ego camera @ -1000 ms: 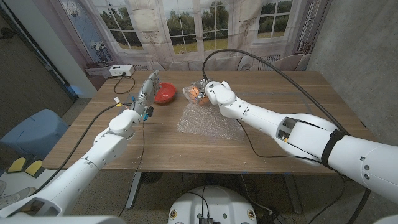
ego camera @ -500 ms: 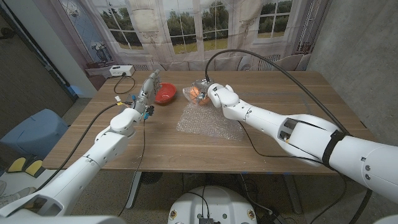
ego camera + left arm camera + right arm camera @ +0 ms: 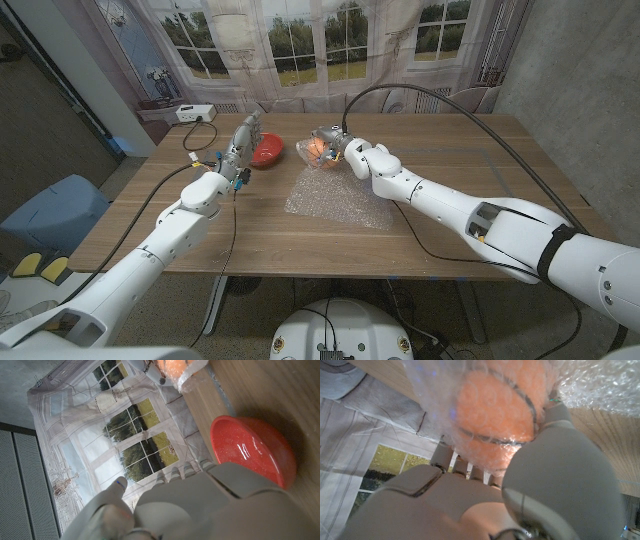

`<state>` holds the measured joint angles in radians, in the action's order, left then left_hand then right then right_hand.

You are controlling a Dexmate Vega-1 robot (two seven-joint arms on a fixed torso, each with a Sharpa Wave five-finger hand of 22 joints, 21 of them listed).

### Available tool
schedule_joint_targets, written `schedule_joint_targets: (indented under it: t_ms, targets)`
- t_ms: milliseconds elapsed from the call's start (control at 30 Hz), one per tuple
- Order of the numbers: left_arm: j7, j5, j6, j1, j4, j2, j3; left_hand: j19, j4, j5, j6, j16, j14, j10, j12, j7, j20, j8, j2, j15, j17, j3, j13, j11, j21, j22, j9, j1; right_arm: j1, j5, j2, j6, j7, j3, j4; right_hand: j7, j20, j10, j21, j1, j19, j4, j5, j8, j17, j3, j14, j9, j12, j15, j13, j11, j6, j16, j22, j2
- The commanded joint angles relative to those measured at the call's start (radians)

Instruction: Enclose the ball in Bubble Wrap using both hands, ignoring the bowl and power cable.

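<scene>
Clear bubble-wrap sheet (image 3: 335, 198) lies mid-table, its far edge lifted at twelve o'clock around the fuzzy orange ball (image 3: 317, 148), which the right hand (image 3: 338, 148) clasps through the film. To finish well, keep that hold while the left hand (image 3: 238, 140) (held upright beside the red bowl (image 3: 266, 150), open and empty) folds loose film over.

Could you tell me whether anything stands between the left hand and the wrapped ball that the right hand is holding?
Yes. The red bowl sits on the table between the left hand and the ball, which the right hand holds inside the bubble wrap.
</scene>
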<state>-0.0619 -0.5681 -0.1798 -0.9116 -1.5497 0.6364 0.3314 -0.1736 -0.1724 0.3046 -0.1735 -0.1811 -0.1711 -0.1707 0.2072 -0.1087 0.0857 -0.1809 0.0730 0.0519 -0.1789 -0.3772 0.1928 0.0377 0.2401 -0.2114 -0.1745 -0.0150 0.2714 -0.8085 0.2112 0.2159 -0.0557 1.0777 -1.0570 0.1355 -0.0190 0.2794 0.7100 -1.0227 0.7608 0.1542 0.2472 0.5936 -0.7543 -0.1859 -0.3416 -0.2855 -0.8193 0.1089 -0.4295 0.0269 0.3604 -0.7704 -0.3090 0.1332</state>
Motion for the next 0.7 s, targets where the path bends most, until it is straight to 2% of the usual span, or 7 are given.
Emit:
schedule_joint_targets:
  t_ms: [33, 200, 533, 567, 633, 667, 700]
  targets:
    - [0.004, 0.006, 0.024, 0.005, -0.013, -0.002, 0.013, -0.171, 0.0, 0.008, -0.164, -0.003, -0.287, -0.213, 0.004, -0.009, -0.002, -0.002, 0.053, -0.006, -0.002, 0.005, 0.002, -0.006, 0.005, -0.002, -0.003, -0.001, 0.11, -0.012, 0.124, -0.02, 0.098, -0.121, -0.249, -0.092, 0.1, 0.606, 0.015, -0.306, 0.084, -0.002, -0.009, 0.007, -0.047, -0.011, -0.769, -0.003, -0.009, -0.331, -0.004, -0.066, 0.481, -0.001, -0.006, -0.306]
    - [-0.002, 0.012, 0.027, 0.001, -0.025, 0.001, 0.014, -0.172, 0.0, 0.009, -0.165, -0.003, -0.288, -0.215, 0.004, -0.01, -0.003, -0.001, 0.053, -0.004, -0.002, 0.006, 0.002, -0.006, 0.005, -0.002, -0.003, -0.001, 0.139, -0.013, 0.136, -0.031, 0.159, -0.16, -0.277, -0.096, 0.105, 0.616, 0.033, -0.312, 0.092, -0.003, -0.018, 0.011, -0.059, -0.014, -0.78, -0.001, -0.01, -0.332, -0.005, -0.067, 0.486, -0.002, -0.01, -0.302]
    - [0.0, 0.033, 0.045, 0.002, -0.046, 0.012, 0.029, -0.173, 0.003, 0.009, -0.176, -0.004, -0.285, -0.216, 0.004, -0.015, -0.008, 0.002, 0.052, -0.009, -0.001, 0.008, 0.002, -0.009, 0.005, -0.002, -0.003, -0.004, 0.2, -0.028, 0.148, -0.051, 0.35, -0.231, -0.316, -0.097, 0.111, 0.621, 0.053, -0.317, 0.089, -0.004, -0.027, 0.014, -0.074, -0.018, -0.788, 0.001, -0.012, -0.332, -0.01, -0.062, 0.489, 0.0, -0.015, -0.298]
    - [-0.008, 0.04, 0.052, 0.0, -0.056, 0.016, 0.029, -0.167, 0.011, 0.007, -0.177, -0.009, -0.268, -0.209, 0.007, -0.018, -0.008, 0.001, 0.048, -0.008, 0.001, 0.007, 0.002, -0.011, 0.007, -0.001, -0.003, -0.011, 0.203, -0.029, 0.148, -0.052, 0.357, -0.235, -0.317, -0.097, 0.111, 0.622, 0.055, -0.318, 0.089, -0.004, -0.028, 0.015, -0.076, -0.019, -0.789, 0.001, -0.011, -0.332, -0.009, -0.06, 0.489, 0.0, -0.015, -0.298]
    - [-0.017, 0.061, 0.063, -0.001, -0.072, 0.027, 0.033, -0.119, 0.038, -0.002, -0.163, -0.019, -0.219, -0.177, 0.019, -0.029, -0.006, -0.007, 0.035, -0.016, 0.004, 0.004, 0.002, -0.016, 0.023, 0.003, -0.002, -0.039, 0.207, -0.033, 0.149, -0.052, 0.369, -0.241, -0.32, -0.097, 0.111, 0.621, 0.058, -0.318, 0.088, -0.005, -0.029, 0.015, -0.079, -0.019, -0.789, 0.001, -0.012, -0.332, -0.011, -0.063, 0.49, 0.001, -0.016, -0.297]
    - [-0.027, 0.078, 0.073, -0.002, -0.086, 0.036, 0.036, -0.067, 0.067, -0.015, -0.125, -0.026, -0.168, -0.139, 0.03, -0.03, -0.008, -0.02, 0.022, -0.021, 0.005, -0.001, 0.002, -0.023, 0.04, 0.007, -0.002, -0.069, 0.209, -0.035, 0.151, -0.05, 0.369, -0.244, -0.324, -0.098, 0.111, 0.623, 0.06, -0.318, 0.088, -0.005, -0.029, 0.015, -0.08, -0.019, -0.789, 0.001, -0.012, -0.332, -0.01, -0.063, 0.49, 0.002, -0.017, -0.297]
    - [-0.036, 0.099, 0.087, -0.002, -0.103, 0.049, 0.039, 0.016, 0.121, -0.045, -0.055, -0.039, -0.06, -0.064, 0.05, -0.026, -0.01, -0.03, 0.009, -0.03, 0.005, -0.014, 0.0, -0.031, 0.065, 0.011, -0.001, -0.126, 0.211, -0.038, 0.15, -0.046, 0.372, -0.246, -0.326, -0.097, 0.111, 0.622, 0.061, -0.318, 0.087, -0.005, -0.03, 0.016, -0.081, -0.02, -0.789, 0.002, -0.011, -0.331, -0.011, -0.064, 0.491, 0.002, -0.017, -0.297]
